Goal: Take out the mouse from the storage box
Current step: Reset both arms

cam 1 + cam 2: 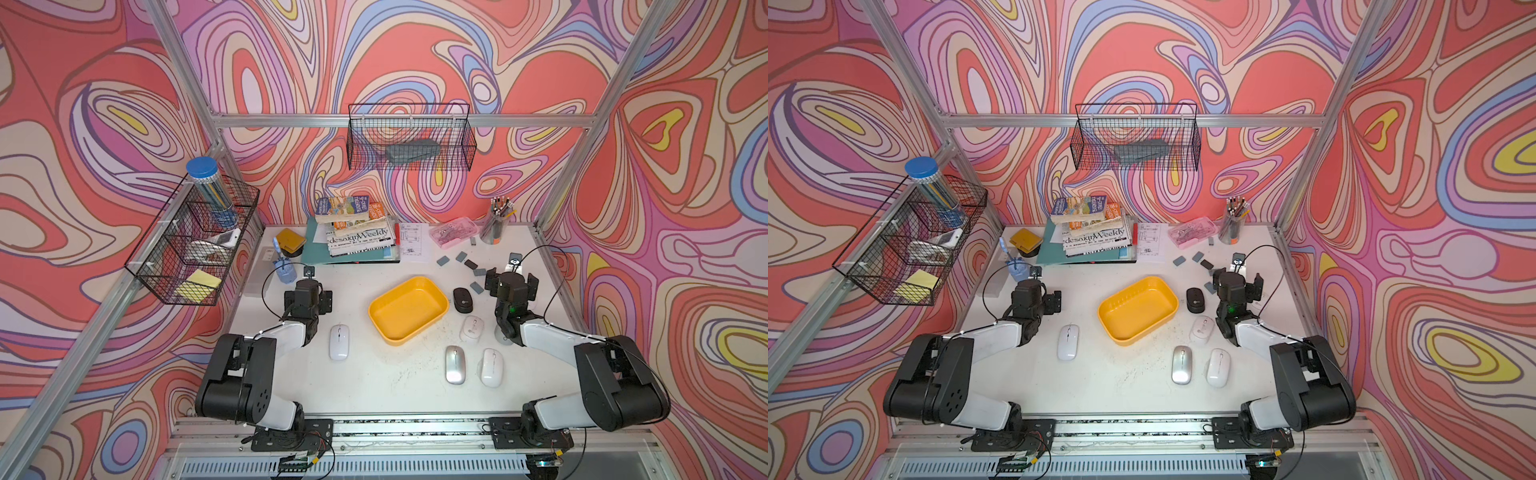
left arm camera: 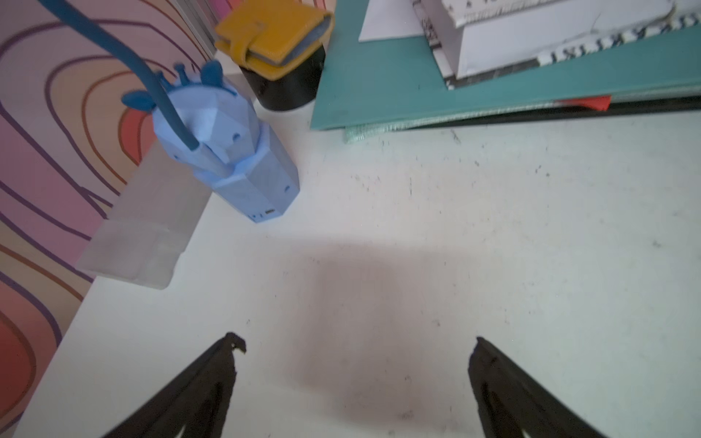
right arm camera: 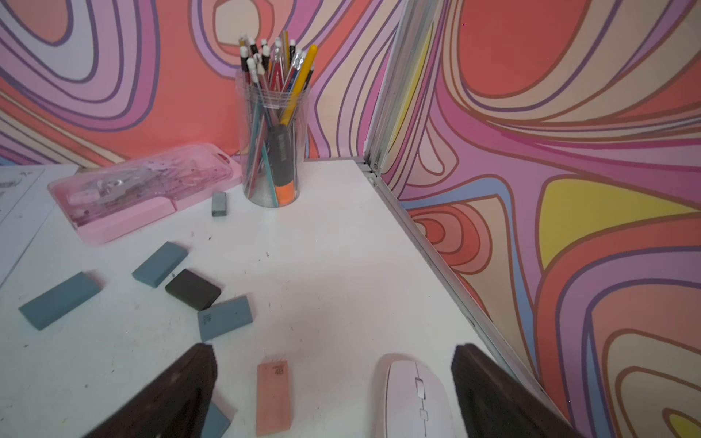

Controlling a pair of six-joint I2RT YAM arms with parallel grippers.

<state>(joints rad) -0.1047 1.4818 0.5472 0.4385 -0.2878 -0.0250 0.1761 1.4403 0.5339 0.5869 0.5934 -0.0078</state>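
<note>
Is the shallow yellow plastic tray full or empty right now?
Empty. The shallow yellow plastic tray shows only bare yellow floor in both top views; no mouse lies inside it.

Past the left hand we see a blue giraffe-shaped holder (image 2: pixel 231 151) and a mustard wallet (image 2: pixel 271 32) on a black pot. Ahead of the right hand lie grey erasers (image 3: pixel 223 316), a pink case (image 3: pixel 144 189) and a pencil cup (image 3: pixel 273 144).

In the right wrist view, a white mouse (image 3: pixel 411 398) ran off the lower edge, partly behind the right tool (image 3: pixel 333 394). In both top views, the grey object (image 1: pixel 411 151) in the back wire basket (image 1: pixel 409 137) was too indistinct to name.
</note>
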